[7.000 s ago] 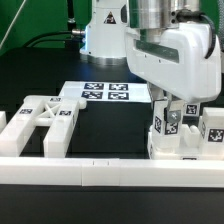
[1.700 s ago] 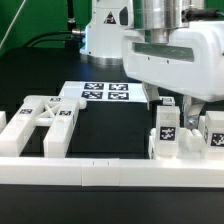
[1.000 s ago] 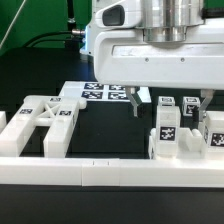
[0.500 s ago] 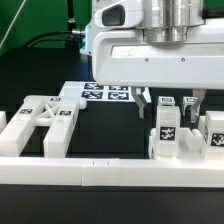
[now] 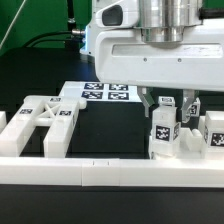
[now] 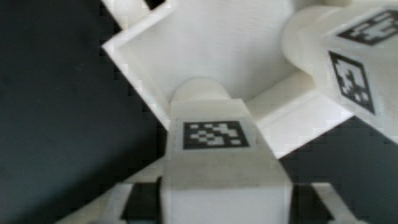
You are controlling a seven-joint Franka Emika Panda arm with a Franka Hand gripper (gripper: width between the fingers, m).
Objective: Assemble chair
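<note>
The grey fingers (image 5: 144,103) of the gripper (image 5: 166,113) are seen closed, one on either side of the top of an upright leg block (image 5: 162,132). The fingers are closed on the block, pinching it between them. In the wrist view the fingertips are blurred at the picture's edge, and contact cannot be judged there.

The leg block (image 6: 217,150) is made of smooth, matte white plastic, blocky with a flat top. A black-and-white square tag is carried on its front face and another on its right side face. It stands at the exterior view's right, just behind the long white border rail (image 5: 100,170).

A second leg block (image 5: 213,132), of the same white plastic and also tagged, stands just beside it, further to the exterior view's right.

Well apart, at the exterior view's left, the X-braced frame (image 5: 45,120) lies against the rail, its diagonal bars chunky and square-edged, with small tags on its straight bars.

Behind, the thin flat marker board (image 5: 105,93) lies on the black, matte table (image 5: 105,135).
</note>
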